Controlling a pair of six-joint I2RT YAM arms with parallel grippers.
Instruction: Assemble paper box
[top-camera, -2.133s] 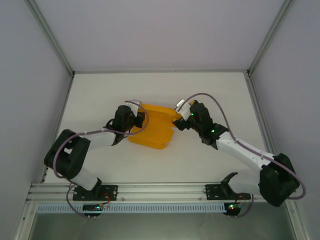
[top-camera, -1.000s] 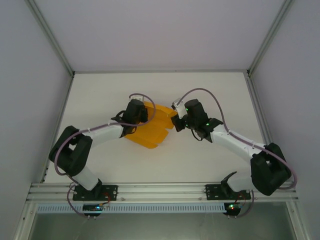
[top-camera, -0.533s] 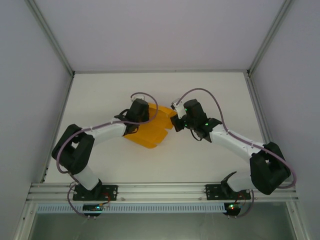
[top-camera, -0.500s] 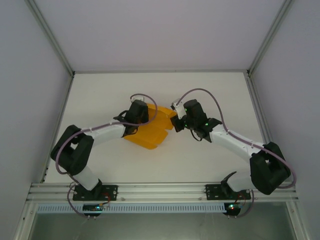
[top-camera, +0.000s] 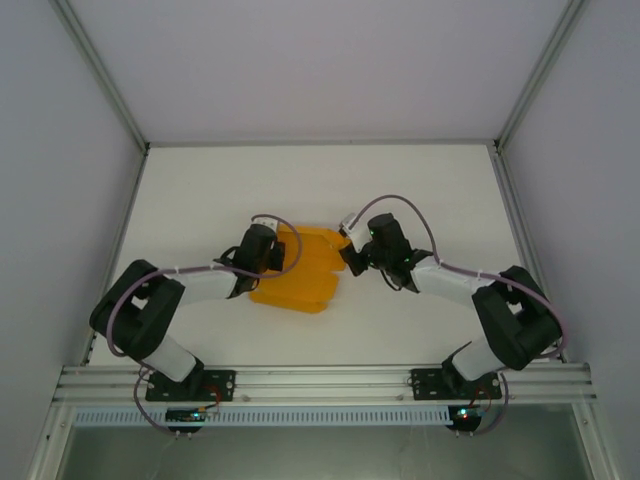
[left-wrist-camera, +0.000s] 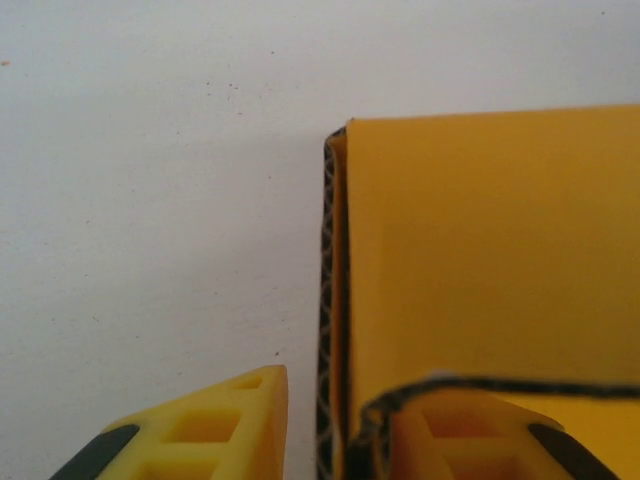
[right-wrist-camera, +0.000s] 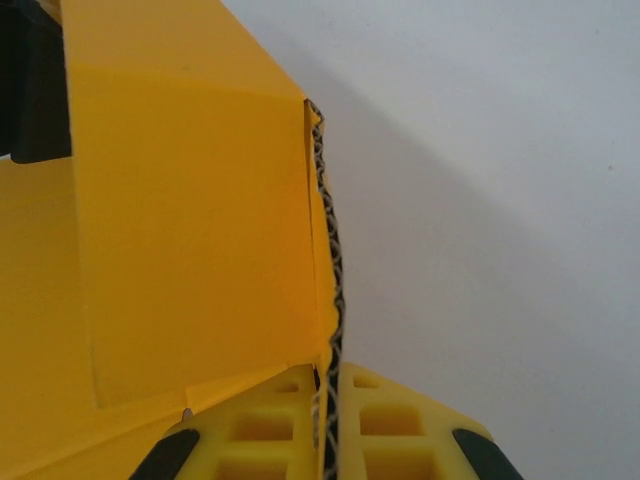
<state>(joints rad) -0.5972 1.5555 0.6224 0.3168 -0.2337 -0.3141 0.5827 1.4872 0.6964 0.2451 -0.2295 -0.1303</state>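
paper box (top-camera: 300, 275) on the desk (top-camera: 400, 190): my right hand (right-wrist-camera: 325, 385) pinches one wall to keep it raised, my left hand (left-wrist-camera: 345, 400) straddles the opposite wall as brace, whether clamped i cannot tell.

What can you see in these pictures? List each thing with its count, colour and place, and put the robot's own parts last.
paper box: one, orange-yellow, partly folded, mid-table between the two grippers.
table: one, white, under everything.
walls: three, pale grey, behind and at both sides of the table.
rail: one, silver, along the near edge, holding both arm bases.
left arm: one, white and black, left of the box.
right arm: one, white and black, right of the box.
left gripper: one, yellow fingers, either side of a box wall.
right gripper: one, yellow fingers, pinched on a card edge.
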